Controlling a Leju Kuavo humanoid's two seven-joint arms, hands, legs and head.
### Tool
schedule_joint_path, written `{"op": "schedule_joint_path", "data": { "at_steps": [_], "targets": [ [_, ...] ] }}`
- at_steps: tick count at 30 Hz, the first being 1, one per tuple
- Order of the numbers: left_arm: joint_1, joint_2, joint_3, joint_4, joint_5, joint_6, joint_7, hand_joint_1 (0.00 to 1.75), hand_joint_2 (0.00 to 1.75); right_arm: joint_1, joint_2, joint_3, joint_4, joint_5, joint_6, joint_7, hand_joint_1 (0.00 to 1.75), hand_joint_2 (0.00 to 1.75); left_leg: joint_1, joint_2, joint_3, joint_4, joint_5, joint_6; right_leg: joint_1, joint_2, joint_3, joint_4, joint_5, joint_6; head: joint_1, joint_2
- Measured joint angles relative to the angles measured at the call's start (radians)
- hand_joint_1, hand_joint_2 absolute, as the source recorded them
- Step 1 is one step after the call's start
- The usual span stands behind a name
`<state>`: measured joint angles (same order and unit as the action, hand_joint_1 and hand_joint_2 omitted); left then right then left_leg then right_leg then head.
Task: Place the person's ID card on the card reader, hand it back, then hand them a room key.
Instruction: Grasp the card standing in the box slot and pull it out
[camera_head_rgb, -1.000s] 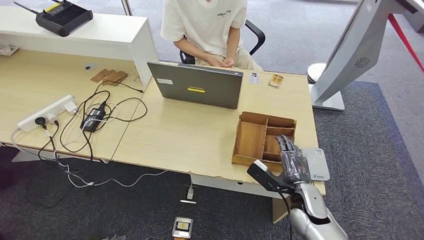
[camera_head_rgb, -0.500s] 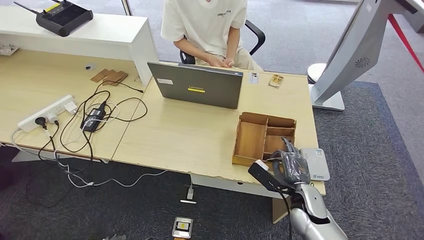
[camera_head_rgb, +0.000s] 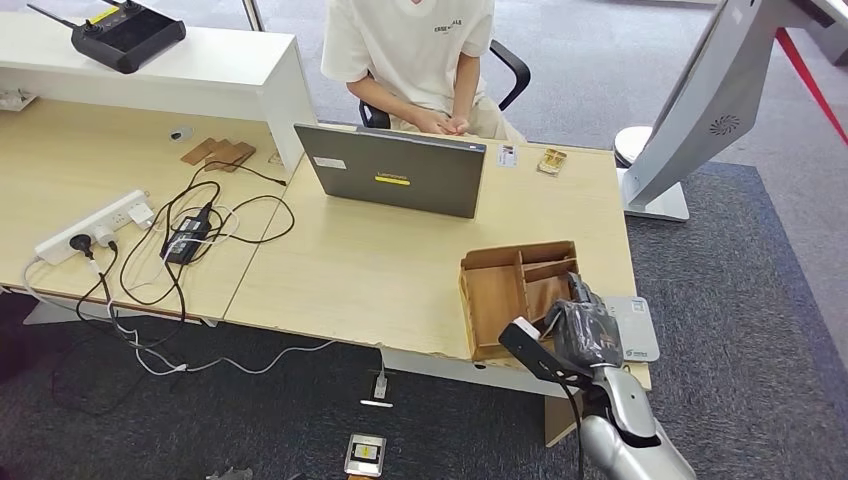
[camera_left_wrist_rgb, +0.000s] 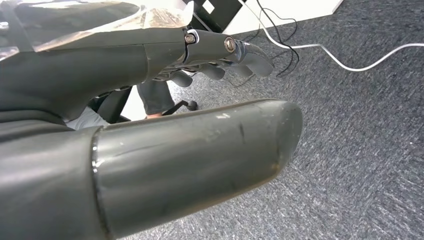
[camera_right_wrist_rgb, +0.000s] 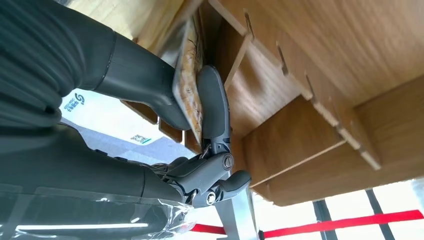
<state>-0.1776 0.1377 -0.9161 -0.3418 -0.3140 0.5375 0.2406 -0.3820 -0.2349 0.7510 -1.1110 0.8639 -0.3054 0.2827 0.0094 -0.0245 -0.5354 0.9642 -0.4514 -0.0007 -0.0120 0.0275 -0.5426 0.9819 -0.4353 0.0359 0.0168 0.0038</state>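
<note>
Wooden tray (camera_head_rgb: 500, 300) is sitting at our one o'clock, and our right hand (camera_head_rgb: 585, 330) is pinching a room key card (camera_right_wrist_rgb: 189, 80) from it for the person (camera_head_rgb: 420, 50); our left hand (camera_left_wrist_rgb: 150, 125) is hanging loose, holding nothing.

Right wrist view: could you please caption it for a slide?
Right hand pinches a patterned card beside the wooden organizer.

Silver right forearm (camera_head_rgb: 625, 435) with black wrist camera block, right hand (camera_head_rgb: 585, 330) dark grey under clear plastic film, left hand (camera_left_wrist_rgb: 150, 100) thick grey thumb, screw-pinned darker fingers (camera_left_wrist_rgb: 235, 52)
</note>
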Motion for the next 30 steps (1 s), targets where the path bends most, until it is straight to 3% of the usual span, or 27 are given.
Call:
{"op": "schedule_joint_path", "data": {
  "at_steps": [12,21,30],
  "targets": [
    [-0.005,0.000,0.000,0.000,-0.017,-0.008,-0.007,0.00,0.00,-0.077,-0.028,-0.040,-0.113,0.030,-0.048,0.028,1.75,1.75,0.000,0.000,0.000,0.000,0.000,0.000,0.000,0.000,0.000,0.000,0.000,0.000,0.000,0.000],
    [-0.018,0.000,-0.001,0.000,-0.030,-0.024,-0.007,0.00,0.00,-0.159,-0.066,-0.073,-0.268,0.039,0.012,0.051,1.75,1.75,0.000,0.000,0.000,0.000,0.000,0.000,-0.001,0.000,0.000,0.000,0.000,0.000,0.000,0.000],
    [-0.028,-0.001,-0.001,0.000,-0.045,-0.034,-0.011,0.00,0.00,-0.216,-0.044,-0.052,-0.264,-0.023,0.068,0.011,1.75,1.75,0.000,0.000,0.000,0.000,0.000,0.000,-0.001,0.000,0.000,0.000,0.000,0.000,0.000,0.000]
  ]
}}
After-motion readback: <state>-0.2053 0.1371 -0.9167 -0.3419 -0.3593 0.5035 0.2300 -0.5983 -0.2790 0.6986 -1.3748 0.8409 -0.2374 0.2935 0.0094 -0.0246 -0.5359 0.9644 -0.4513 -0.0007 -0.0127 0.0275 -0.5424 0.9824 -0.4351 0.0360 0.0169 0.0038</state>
